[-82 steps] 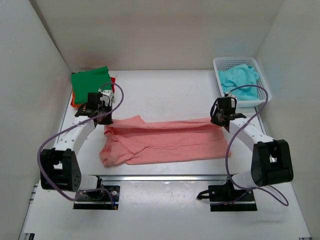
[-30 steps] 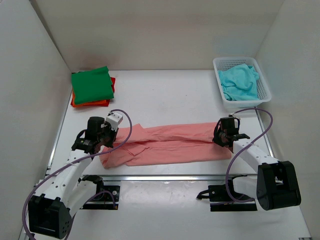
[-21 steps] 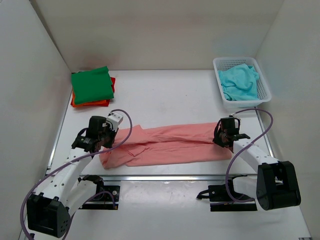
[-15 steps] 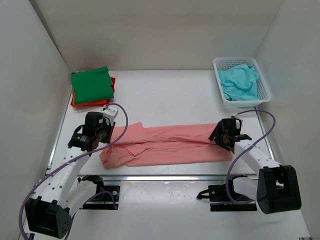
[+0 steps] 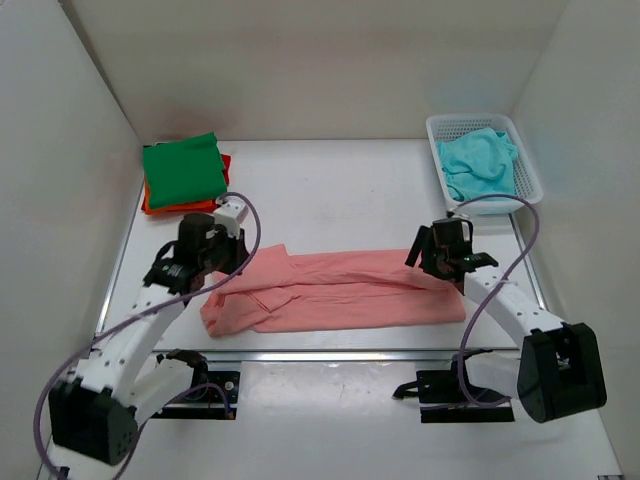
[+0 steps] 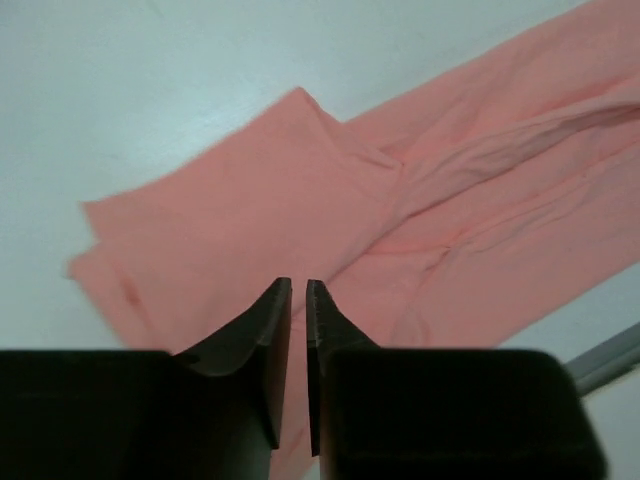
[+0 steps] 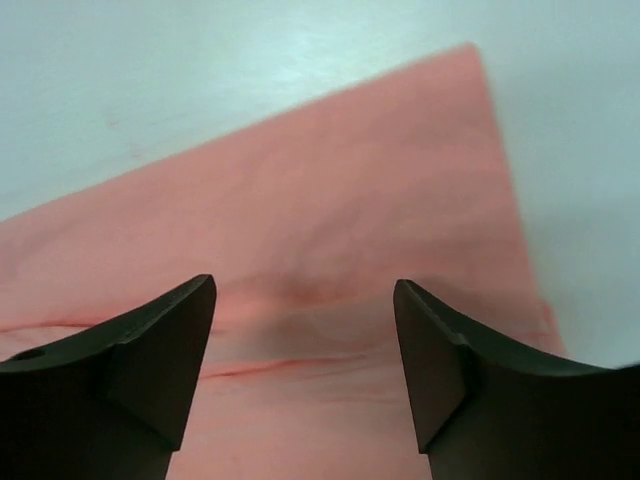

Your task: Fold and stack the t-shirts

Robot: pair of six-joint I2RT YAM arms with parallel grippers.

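Salmon pink t-shirt (image 5: 340, 290) lay on the table (image 5: 340, 190) as a long band running left to right, in front of the arms and spanning the gap between them. Its sleeved end pointed toward the left arm and its straight hem toward the right. The left gripper (image 6: 298, 288) hung well above the sleeved end, its jaws all but closed with only a slit between them and nothing in it. The right gripper (image 7: 303, 285) hovered over the hem end with its jaws spread wide, cloth showing below the gap.

Each arm had one short end beneath it, so a fold across the long axis would probably call for both. The green t-shirt (image 5: 183, 170) sat folded on the orange-red t-shirt (image 5: 150, 207) at the far left, nearer the left arm. The turquoise t-shirt (image 5: 478, 160) lay crumpled in the basket (image 5: 440, 125) at the far right. Nothing stood between the band and the stack.
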